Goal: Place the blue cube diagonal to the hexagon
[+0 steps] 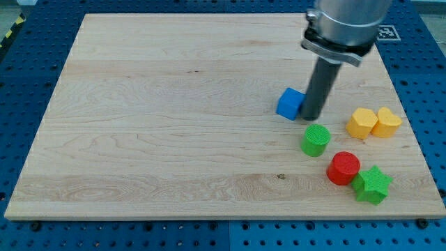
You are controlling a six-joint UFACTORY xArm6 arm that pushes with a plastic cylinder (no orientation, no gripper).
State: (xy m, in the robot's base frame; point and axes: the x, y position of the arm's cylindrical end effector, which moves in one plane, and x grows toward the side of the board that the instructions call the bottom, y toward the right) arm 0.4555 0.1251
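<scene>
We take the blue cube (290, 104) as our landmark; it sits on the wooden bench (153, 118), toward the view's right and a little above the board's middle height. To the cube's left the light wood grain runs on to the board's far edge, where the blue pegboard (28, 77) shows beyond it.

Just to the right of the cube, touching or all but touching its right face, stands our dark rod, and my tip (311, 117) meets the wood level with the cube's lower right corner. The silver arm housing (341, 28) rises above the cube and to its right, out of the view's top. We carry no jaws here, so we cannot report them open or closed; nothing is gripped.

Below the cube and slightly right, near but apart, stands a green cylinder (316, 139). Further below and right of the cube lies a red cylinder (343, 168), and touching that one's right side is a green star (373, 185), the lowest block from the cube.

To the cube's right and a little lower, well past the rod, sits a yellow hexagon (361, 123). A second yellow block (387, 121), whose shape looks like a heart, touches the hexagon's right side and is the farthest right from the cube.
</scene>
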